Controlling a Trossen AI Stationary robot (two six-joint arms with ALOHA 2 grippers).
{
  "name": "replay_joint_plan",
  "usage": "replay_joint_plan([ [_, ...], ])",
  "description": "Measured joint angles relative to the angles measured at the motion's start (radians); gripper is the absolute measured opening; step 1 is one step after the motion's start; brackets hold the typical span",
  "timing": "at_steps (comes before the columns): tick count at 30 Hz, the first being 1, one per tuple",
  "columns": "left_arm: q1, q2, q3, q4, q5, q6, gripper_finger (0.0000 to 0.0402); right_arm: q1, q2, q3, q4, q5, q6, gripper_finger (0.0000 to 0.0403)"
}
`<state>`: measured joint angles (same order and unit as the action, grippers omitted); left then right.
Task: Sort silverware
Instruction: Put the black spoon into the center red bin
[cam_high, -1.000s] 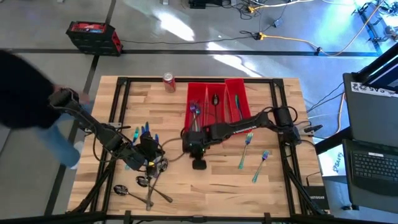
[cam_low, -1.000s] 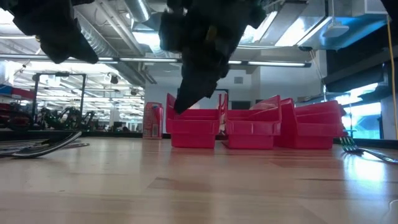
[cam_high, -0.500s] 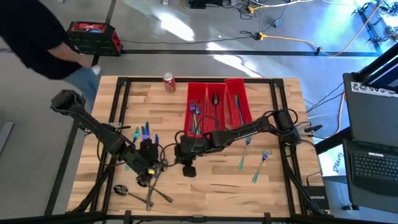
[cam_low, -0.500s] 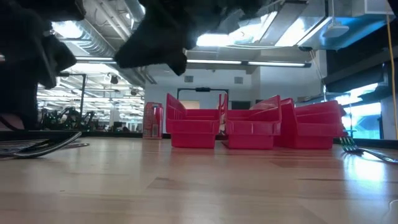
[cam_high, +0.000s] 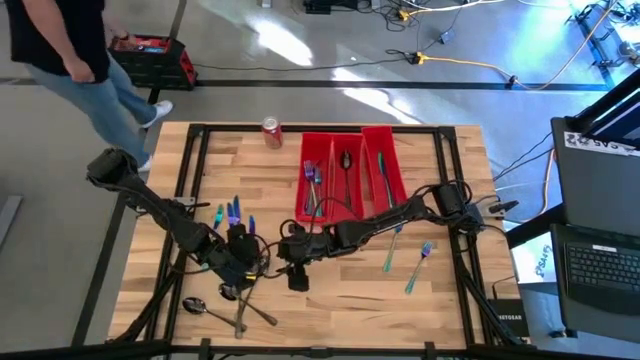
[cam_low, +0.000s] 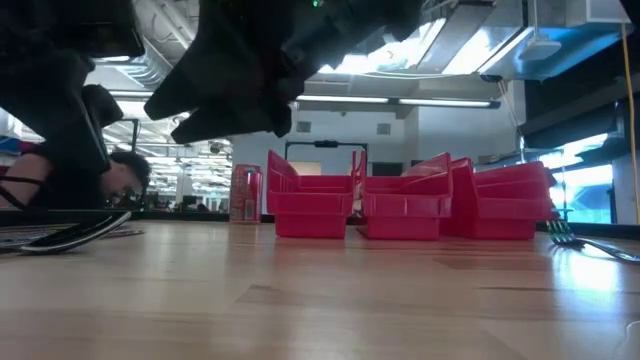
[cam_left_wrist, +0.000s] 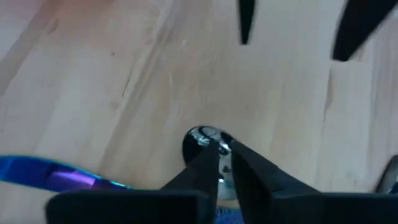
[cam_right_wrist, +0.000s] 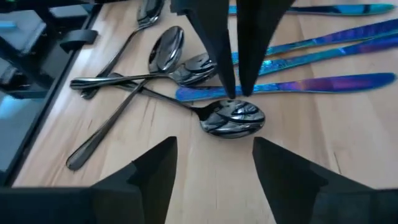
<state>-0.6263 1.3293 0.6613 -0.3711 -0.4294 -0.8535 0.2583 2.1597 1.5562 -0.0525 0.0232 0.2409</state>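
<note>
A pile of silverware lies at the table's near left: dark spoons (cam_right_wrist: 163, 55) and teal-purple knives (cam_right_wrist: 311, 84), all flat on the wood. My left gripper (cam_left_wrist: 222, 146) points down at the bowl of one dark spoon (cam_right_wrist: 233, 118), its fingers a narrow slit apart. My right gripper (cam_right_wrist: 214, 149) reaches across from the right and hovers open just short of that spoon, nothing between its fingers. Two forks (cam_high: 397, 232) lie at the right. My left gripper comes steeply from above, and its fingertips (cam_right_wrist: 230, 93) stand at the far rim of the spoon's bowl (cam_left_wrist: 200, 138). The spoon lies flat on the table. Whether the tips touch it, I cannot tell.
Three red bins (cam_high: 303, 160) holding some silverware stand side by side at the far middle, a red can (cam_high: 271, 131) to their left. A person (cam_high: 70, 50) walks past the table's far left corner. Bare wood lies between the pile and the forks.
My right gripper has travelled toward the table's left edge, up to the pile, and has tipped from steeply down to a flatter slant. My left gripper has sunk toward the spoon. The person has walked on behind the table's left.
</note>
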Motion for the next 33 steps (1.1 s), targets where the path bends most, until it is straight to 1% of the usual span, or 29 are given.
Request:
replay_joint_plan([
  [2, 0.010, 0.000, 0.000, -0.016, -0.001, 0.002, 0.0077, 0.007, 0.000, 0.000, -0.001, 0.042, 0.024, 0.0198],
  [6, 0.027, 0.000, -0.017, -0.011, 0.006, -0.002, 0.0144, 0.001, 0.012, 0.002, 0.004, 0.076, 0.165, 0.0198],
  [9, 0.045, -0.001, -0.059, 0.031, 0.038, -0.003, 0.0186, 0.003, 0.028, 0.001, 0.000, 0.099, 0.157, 0.0198],
  [11, 0.057, -0.001, -0.104, 0.089, 0.083, -0.003, 0.0202, 0.011, 0.029, 0.001, -0.001, 0.102, 0.144, 0.0198],
  [15, 0.083, -0.001, -0.177, 0.261, 0.133, -0.028, 0.0215, 0.013, 0.029, 0.001, 0.000, 0.100, 0.140, 0.0198],
  [20, 0.101, -0.001, -0.232, 0.458, 0.143, -0.027, 0.0221, 0.009, 0.029, 0.001, 0.001, 0.102, 0.127, 0.0198],
  [22, 0.109, 0.001, -0.239, 0.462, 0.163, -0.029, 0.0221, 0.010, 0.029, 0.001, 0.000, 0.102, 0.119, 0.0198],
  [24, 0.120, 0.005, -0.242, 0.409, 0.187, -0.039, 0.0221, 0.010, 0.029, 0.001, -0.001, 0.102, 0.115, 0.0198],
  [25, 0.124, 0.006, -0.244, 0.371, 0.187, -0.046, 0.0221, 0.010, 0.029, 0.001, 0.000, 0.102, 0.114, 0.0198],
  [28, 0.141, 0.005, -0.243, 0.354, 0.185, -0.031, 0.0221, 0.011, 0.029, 0.001, 0.000, 0.101, 0.113, 0.0198],
  [33, 0.178, 0.006, -0.245, 0.415, 0.183, 0.000, 0.0221, 0.010, 0.029, 0.001, -0.003, 0.101, 0.113, 0.0198],
])
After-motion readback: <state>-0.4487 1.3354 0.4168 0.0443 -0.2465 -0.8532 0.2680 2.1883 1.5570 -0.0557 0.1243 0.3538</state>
